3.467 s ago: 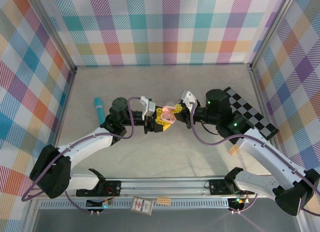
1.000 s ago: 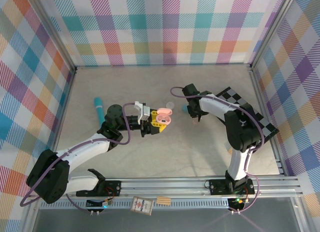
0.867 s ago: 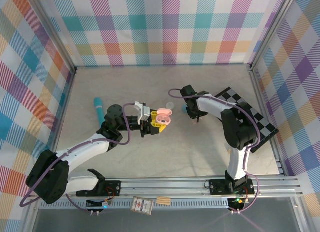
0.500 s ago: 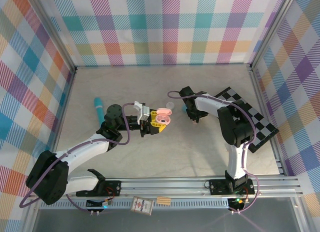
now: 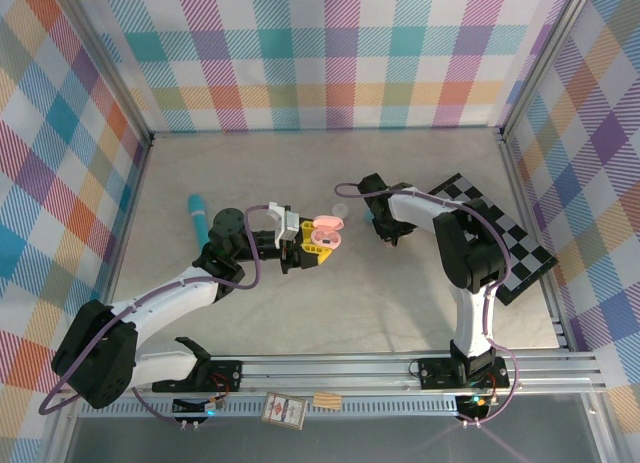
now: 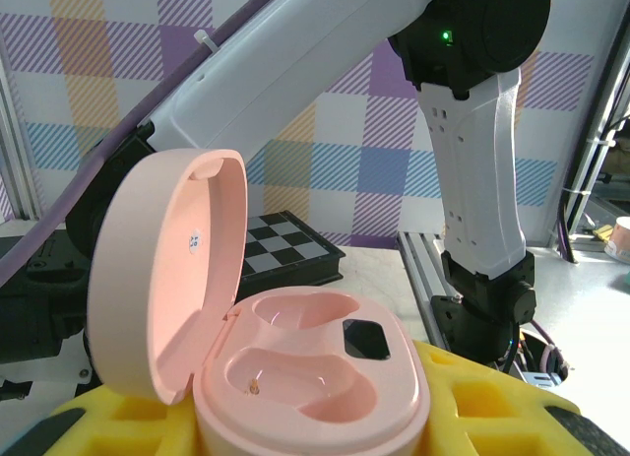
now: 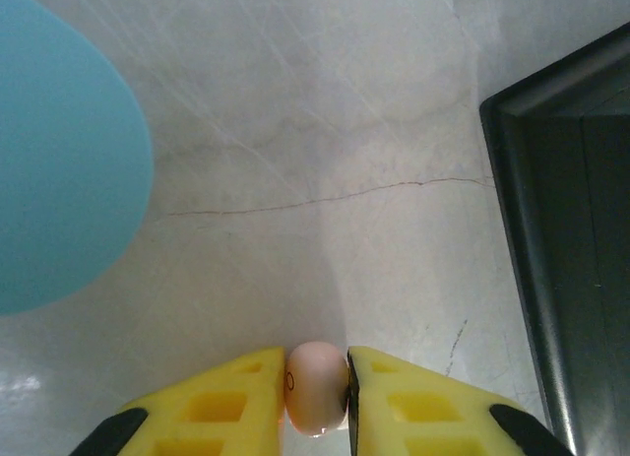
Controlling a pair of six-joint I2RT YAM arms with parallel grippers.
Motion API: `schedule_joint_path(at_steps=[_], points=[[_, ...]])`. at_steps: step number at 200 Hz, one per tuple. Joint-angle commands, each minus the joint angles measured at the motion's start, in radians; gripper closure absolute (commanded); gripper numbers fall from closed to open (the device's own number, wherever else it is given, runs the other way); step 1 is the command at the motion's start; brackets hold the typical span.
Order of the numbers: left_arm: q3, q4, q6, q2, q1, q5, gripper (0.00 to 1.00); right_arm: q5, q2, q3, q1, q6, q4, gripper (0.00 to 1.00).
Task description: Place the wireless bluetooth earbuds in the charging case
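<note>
My left gripper [image 5: 308, 245] is shut on the pink charging case [image 5: 322, 238], holding it above the table with its lid [image 6: 167, 279] swung open. In the left wrist view both wells of the case [image 6: 315, 377] are empty, and yellow fingers [image 6: 482, 402] flank its base. My right gripper [image 5: 386, 233] points down at the table right of the case. Its yellow pads [image 7: 413, 402] press on both sides of a pale pink earbud [image 7: 317, 387] that sits on the table surface.
A teal rounded case [image 7: 59, 161] lies close to the left of the right gripper. A small white case [image 5: 340, 211] sits behind the pink one. A black checkerboard [image 5: 505, 238] lies to the right, its edge [image 7: 571, 249] near the fingers. A teal cylinder [image 5: 198, 216] lies far left.
The right gripper's jaws have closed onto the pale pink earbud, and the right arm has moved down to the table. The left gripper and the open case have not moved.
</note>
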State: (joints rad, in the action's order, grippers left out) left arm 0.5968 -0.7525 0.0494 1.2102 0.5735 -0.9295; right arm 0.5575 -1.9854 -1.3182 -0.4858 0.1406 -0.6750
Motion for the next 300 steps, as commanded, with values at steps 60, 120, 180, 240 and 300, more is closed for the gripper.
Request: schedule_joint_path(at_steps=[60, 120, 180, 240, 300], points=[[-0.002, -0.006, 0.020, -0.018, -0.008, 0.001, 0.65, -0.142, 0.154, 0.071, 0.028, 0.039, 0.033, 0.80], [-0.002, -0.011, 0.023, 0.006, -0.007, 0.033, 0.65, -0.599, 0.406, 0.254, 0.161, 0.211, 0.197, 0.79], [-0.031, -0.138, 0.041, 0.052, -0.004, 0.215, 0.65, -0.859, 0.628, 0.378, 0.220, 0.342, 0.284, 0.79], [-0.019, -0.232, 0.071, 0.134, 0.019, 0.395, 0.65, -0.994, 0.787, 0.419, 0.222, 0.462, 0.303, 0.79], [0.009, -0.256, 0.121, 0.223, 0.068, 0.524, 0.65, -1.013, 0.863, 0.468, 0.222, 0.631, 0.367, 0.79]])
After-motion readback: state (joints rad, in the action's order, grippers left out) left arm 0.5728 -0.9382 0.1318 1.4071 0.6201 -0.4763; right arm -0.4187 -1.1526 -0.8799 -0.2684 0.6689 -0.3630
